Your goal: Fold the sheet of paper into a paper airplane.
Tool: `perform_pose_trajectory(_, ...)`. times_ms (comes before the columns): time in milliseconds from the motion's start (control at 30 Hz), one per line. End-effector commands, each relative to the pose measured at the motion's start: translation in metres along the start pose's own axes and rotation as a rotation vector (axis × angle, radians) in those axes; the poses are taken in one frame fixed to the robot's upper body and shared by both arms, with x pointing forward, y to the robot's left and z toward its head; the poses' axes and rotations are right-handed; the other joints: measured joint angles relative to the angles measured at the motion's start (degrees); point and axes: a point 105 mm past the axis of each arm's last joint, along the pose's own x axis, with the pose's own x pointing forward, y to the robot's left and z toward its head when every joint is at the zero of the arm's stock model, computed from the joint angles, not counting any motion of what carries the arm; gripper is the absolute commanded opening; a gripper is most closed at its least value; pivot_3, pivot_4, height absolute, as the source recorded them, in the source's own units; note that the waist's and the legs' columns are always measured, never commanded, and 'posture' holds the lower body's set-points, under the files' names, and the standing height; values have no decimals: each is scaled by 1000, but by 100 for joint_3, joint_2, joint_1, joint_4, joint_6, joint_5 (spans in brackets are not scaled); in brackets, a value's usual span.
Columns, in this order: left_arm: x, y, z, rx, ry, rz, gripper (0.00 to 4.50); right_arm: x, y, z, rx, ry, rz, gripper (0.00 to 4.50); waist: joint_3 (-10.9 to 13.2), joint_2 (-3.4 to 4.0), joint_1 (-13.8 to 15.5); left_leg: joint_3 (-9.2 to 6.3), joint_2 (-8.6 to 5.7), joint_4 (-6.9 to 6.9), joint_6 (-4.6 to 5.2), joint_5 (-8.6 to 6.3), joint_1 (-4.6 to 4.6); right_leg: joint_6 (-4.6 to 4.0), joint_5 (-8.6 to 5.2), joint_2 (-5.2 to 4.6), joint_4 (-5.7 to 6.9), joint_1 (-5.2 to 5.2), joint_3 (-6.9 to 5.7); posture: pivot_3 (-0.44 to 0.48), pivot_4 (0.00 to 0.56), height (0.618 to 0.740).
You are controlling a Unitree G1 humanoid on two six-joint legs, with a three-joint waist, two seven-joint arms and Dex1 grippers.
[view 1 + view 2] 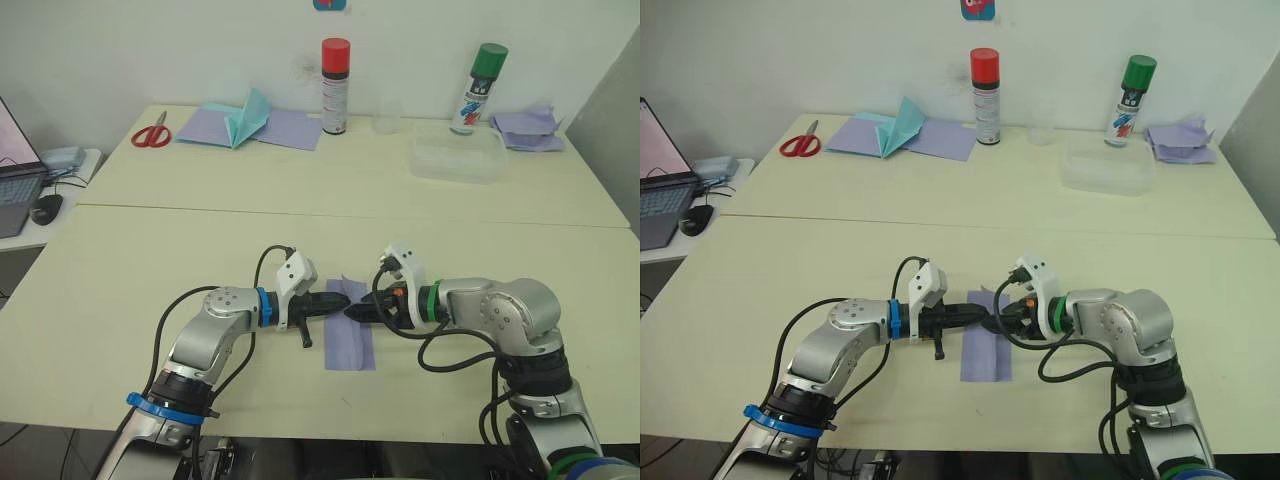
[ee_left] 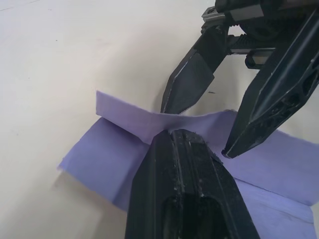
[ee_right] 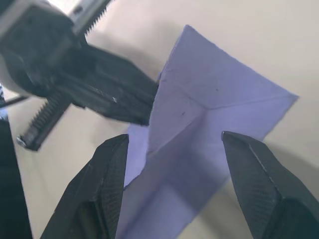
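Left eye view, operator: your sheet of paper [image 1: 350, 340] lies on the near counter [image 1: 120, 300], a narrow lavender strip running 12 to 6 o'clock, between the two arms. Both tools meet over its far end.

Left tool [image 1: 340, 302] comes in from 9 o'clock. Left wrist view shows its fingers [image 2: 187, 184] pressed together, tip against a raised flap of the paper [image 2: 144, 122]. Whether paper is pinched between them you cannot tell from these frames.

Right tool [image 1: 362, 310] comes in from 3 o'clock. Right wrist view shows its two fingers [image 3: 102, 184] spread wide apart, straddling the paper [image 3: 199, 109], nothing clamped. A diagonal crease and one lifted edge show there.

Far counter, 12 o'clock side:
- scissors [image 1: 152, 133] with red handles, toward 10 o'clock
- teal pointed paper shape [image 1: 248, 117] on flat lavender sheets [image 1: 290, 128]
- red-capped spray can [image 1: 335, 86], upright
- green-capped spray can [image 1: 478, 88], upright
- clear plastic tray [image 1: 458, 157], just in front of the green-capped can
- crumpled lavender paper [image 1: 530, 128], toward 2 o'clock

Laptop [image 1: 18, 170] at the 9 o'clock edge.
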Motion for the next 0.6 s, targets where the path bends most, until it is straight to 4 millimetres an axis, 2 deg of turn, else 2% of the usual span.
perform_pose_trajectory(33,2,-4,8,38,-16,-20,0,-1,5,5,-40,-31,18,2916,0,0,1,-1,0,0,0,0,0,0,0,0,0,0,-1,0,150,740)
perform_pose_trajectory(100,3,-4,7,39,-12,-21,0,-1,4,5,-37,-34,16,2516,0,0,5,-2,-1,1,0,0,-1,0,0,0,1,0,-1,0,150,740)
perform_pose_trajectory(333,3,-7,-10,52,81,-37,0,-3,-3,6,2,-53,-13,25,0,0,3,-3,-2,3,0,0,-3,0,0,0,0,0,-1,0,150,740)
perform_pose_trajectory(467,0,-5,-30,70,178,-25,0,-4,-10,6,24,-66,-59,25,-1,0,9,-7,-3,3,0,0,-3,0,0,0,1,1,-2,0,150,740)
perform_pose_trajectory(600,-3,-4,-39,96,227,-28,0,-8,-14,5,42,-74,-83,25,-5,2,10,-9,-4,5,0,1,-2,0,0,0,1,6,-1,0,150,740)
